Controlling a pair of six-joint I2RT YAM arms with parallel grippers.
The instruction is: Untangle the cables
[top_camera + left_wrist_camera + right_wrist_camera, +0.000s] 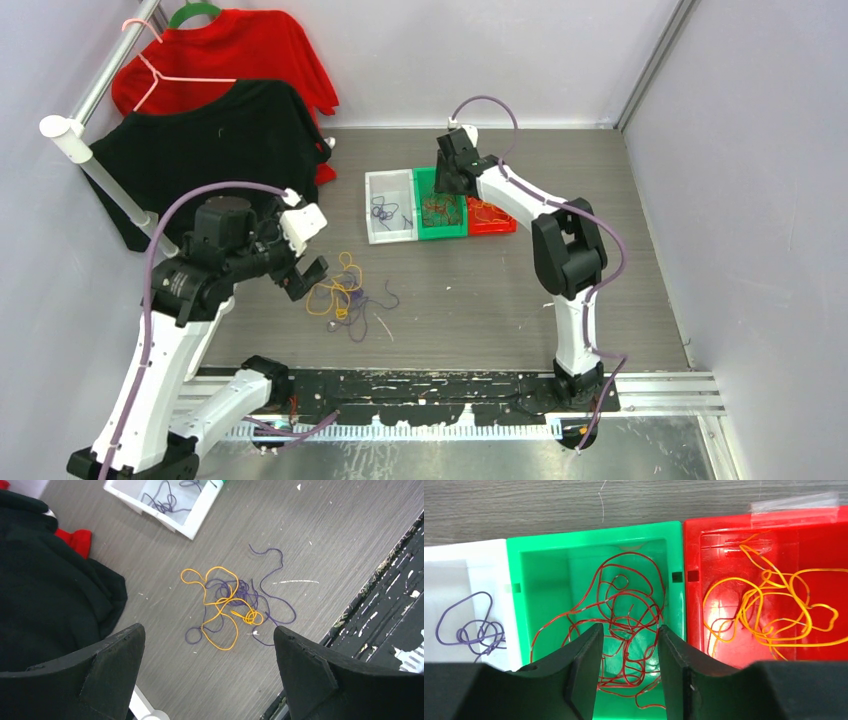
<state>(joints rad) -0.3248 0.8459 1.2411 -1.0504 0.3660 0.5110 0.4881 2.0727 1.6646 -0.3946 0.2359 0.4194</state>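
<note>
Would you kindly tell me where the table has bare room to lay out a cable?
Bare table lies between the trays, the right arm and the black rail, and again from the right arm to the right wall. It is crowded around the cable tangle by the left hand and near the shirts.

I see bright, even overhead light in all three views, shadows soft and short (the black shirt (pixel 220 150) at upper left loses all detail), with pale glare inside the red tray (pixel 824 545).
</note>
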